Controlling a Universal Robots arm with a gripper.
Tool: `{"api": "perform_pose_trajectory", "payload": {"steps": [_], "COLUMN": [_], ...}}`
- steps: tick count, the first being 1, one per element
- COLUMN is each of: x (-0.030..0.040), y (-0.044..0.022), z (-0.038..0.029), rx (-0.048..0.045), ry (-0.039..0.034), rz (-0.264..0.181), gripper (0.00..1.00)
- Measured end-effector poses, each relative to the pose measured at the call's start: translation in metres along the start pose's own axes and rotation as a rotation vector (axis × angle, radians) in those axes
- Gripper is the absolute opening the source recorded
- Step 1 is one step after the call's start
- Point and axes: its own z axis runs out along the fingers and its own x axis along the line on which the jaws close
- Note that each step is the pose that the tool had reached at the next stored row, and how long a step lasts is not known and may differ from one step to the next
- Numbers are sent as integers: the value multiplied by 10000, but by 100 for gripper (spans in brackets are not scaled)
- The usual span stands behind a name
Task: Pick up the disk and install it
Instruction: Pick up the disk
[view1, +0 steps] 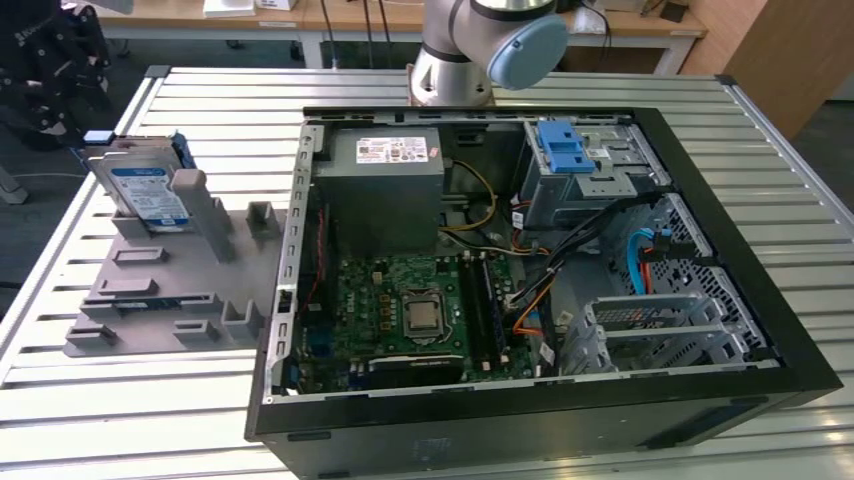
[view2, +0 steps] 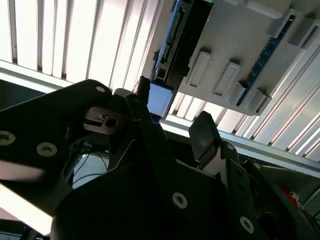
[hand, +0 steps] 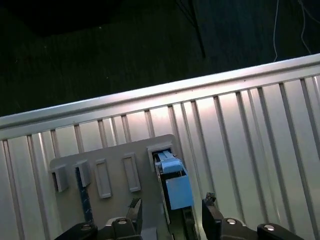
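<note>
- Gripper (hand: 172, 216): two fingers (hand: 211, 220) set apart, one on each side of the disk's upper edge. A gap shows on both sides, and nothing is clamped.
- Disk (hand: 173, 186), count one: stands on edge in an end slot of the grey holder plate (hand: 115, 165), directly under the gripper in the first wrist view.
- Disk in the exterior view (view1: 144, 192): silver-grey body, near upright, white-and-blue label face toward the camera, blue rails along its sides.
- Disk in the second wrist view (view2: 179, 37): dark connector edge, with a pale blue tab close to one fingertip.
- Holder plate (view1: 174, 290), count one: several raised blocks and slots.
- Computer case (view1: 534, 415), count one: open, lying flat, just beside the holder on the exterior view's right. Inside it are one blue latch bracket (view1: 566, 148), one grey power supply box (view1: 387, 190) and one green motherboard (view1: 400, 310).
- Slatted metal table (view1: 134, 420): the disk sits near the edge on the exterior view's left, with bare slats in front of the holder. In the first wrist view, dark floor lies beyond the table edge (hand: 150, 97).
</note>
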Motion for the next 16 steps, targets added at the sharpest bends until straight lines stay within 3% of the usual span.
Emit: {"api": "perform_pose_trajectory", "payload": {"steps": [5, 11, 16], "x": [3, 18, 19], "y": [-1, 59, 58], "z": [43, 96, 134], "rx": [-1, 223, 307], "ry": [27, -8, -11], "rz": [-794, -891, -1502], "gripper": [59, 59, 59]}}
